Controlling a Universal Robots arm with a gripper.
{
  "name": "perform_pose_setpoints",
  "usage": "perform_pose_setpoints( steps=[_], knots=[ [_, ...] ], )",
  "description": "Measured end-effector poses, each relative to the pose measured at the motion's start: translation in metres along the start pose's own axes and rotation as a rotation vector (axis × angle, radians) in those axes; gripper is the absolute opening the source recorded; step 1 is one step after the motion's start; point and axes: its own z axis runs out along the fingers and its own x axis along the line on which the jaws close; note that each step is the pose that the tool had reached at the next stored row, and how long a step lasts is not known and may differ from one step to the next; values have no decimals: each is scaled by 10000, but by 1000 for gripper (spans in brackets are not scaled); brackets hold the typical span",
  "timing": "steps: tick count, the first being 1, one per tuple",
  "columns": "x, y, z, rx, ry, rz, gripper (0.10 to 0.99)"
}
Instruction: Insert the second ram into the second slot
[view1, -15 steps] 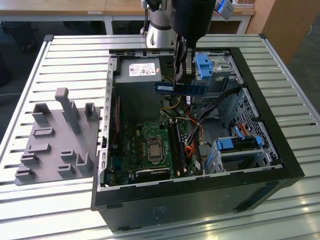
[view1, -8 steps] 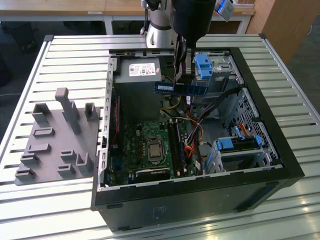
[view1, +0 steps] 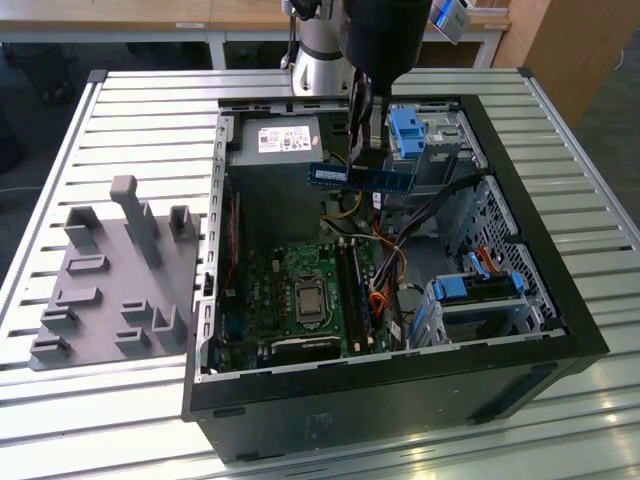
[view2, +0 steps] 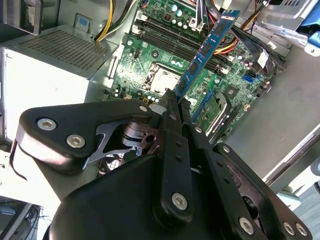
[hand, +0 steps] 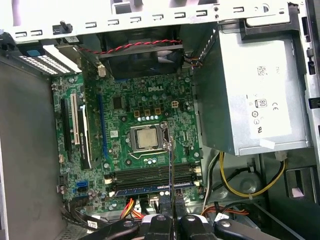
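Pincer (view1: 365, 157) clamped tight on the second ram (view1: 390, 181), above the motherboard (view1: 300, 290).

I have the computer case (view1: 560, 300) lying open on the slatted table (view1: 150, 110), with the fixture block (view1: 110, 290) beside it at the exterior view's left. Inside, the power supply (view1: 275, 140) sits at the far end. The motherboard (view1: 250, 290) lies on the floor, with the drive cage (view1: 470, 300) toward the exterior view's right. The second ram (view1: 360, 178) hangs clamped in the gripper (view1: 362, 155) above the motherboard, whose memory slots (view1: 352, 285) lie beside the CPU socket (view1: 305, 300).
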Motion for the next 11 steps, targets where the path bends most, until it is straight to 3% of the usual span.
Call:
perform_pose_setpoints(
  steps=[11],
  knots=[
    [0,0,0,5,-10,275,137]
  ],
)
